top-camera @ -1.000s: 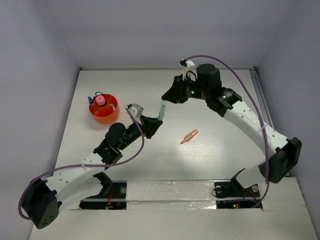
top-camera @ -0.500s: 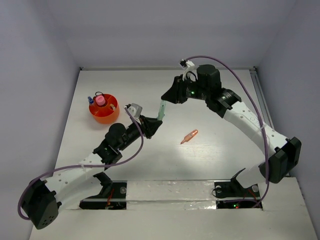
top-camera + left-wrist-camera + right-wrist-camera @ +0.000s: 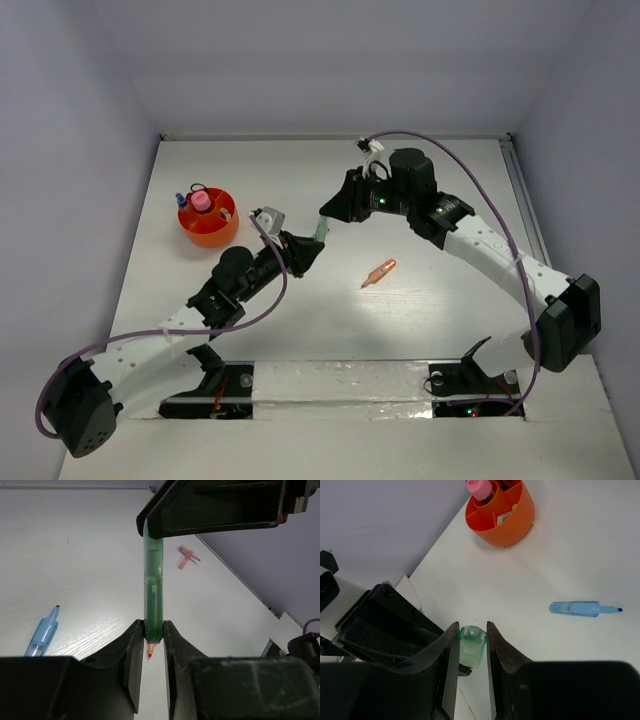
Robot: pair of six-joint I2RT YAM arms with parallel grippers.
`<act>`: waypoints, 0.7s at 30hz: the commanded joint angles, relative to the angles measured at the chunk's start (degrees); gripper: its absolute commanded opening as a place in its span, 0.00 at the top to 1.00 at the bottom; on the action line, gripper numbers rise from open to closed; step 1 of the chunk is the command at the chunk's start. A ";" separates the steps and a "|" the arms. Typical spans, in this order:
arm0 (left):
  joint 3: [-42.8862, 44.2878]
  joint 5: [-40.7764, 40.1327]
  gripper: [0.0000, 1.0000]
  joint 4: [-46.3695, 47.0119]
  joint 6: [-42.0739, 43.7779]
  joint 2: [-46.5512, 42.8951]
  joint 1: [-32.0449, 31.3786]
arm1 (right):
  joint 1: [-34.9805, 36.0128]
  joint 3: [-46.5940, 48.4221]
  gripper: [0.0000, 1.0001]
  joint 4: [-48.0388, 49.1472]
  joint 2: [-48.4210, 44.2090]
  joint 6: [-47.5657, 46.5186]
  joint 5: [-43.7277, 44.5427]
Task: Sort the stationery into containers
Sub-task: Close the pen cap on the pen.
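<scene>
A green marker (image 3: 321,230) hangs above the table's middle, gripped at both ends. My left gripper (image 3: 308,250) is shut on its lower end (image 3: 152,580). My right gripper (image 3: 328,215) is shut on the upper, rounded end (image 3: 472,645). An orange tip (image 3: 150,652) shows just under the marker between the left fingers. The orange marker (image 3: 379,271) lies on the table to the right. A light blue marker (image 3: 580,608) lies flat, hidden in the top view. The orange-red cup (image 3: 208,220) at the left holds a pink tube (image 3: 200,202), a blue-white marker (image 3: 181,199) and black scissor handles (image 3: 197,188).
Walls close the table at the back and on both sides. A small pink piece (image 3: 186,557) lies on the table beyond the marker in the left wrist view. A purple cable loops over each arm.
The right arm has come slightly down and toward the left gripper, the green marker moving a little with it. The left arm has barely moved.
</scene>
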 commanded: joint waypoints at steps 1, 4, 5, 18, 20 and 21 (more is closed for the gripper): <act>3.99 -3.16 1.00 9.74 -1.36 -2.67 -0.31 | 1.74 -4.29 1.00 1.22 -2.41 -0.55 0.88; 4.61 -4.31 1.00 10.09 -1.88 -2.67 -0.31 | 4.20 -6.31 1.00 1.49 -3.11 -0.80 3.42; 4.87 -4.57 1.00 10.09 -1.88 -2.76 -0.31 | 4.73 -6.93 1.00 1.58 -3.11 -0.81 3.95; 15.15 -9.84 1.00 3.41 -0.13 -2.15 -0.31 | 8.86 -20.55 1.00 7.64 -5.57 2.35 7.30; 15.77 -9.85 1.00 3.32 0.05 -1.79 -0.31 | 9.56 -22.56 1.00 8.69 -5.14 3.23 7.21; 16.38 -10.20 1.00 3.32 0.05 -1.62 -0.31 | 11.13 -23.27 1.00 9.04 -4.52 3.41 7.38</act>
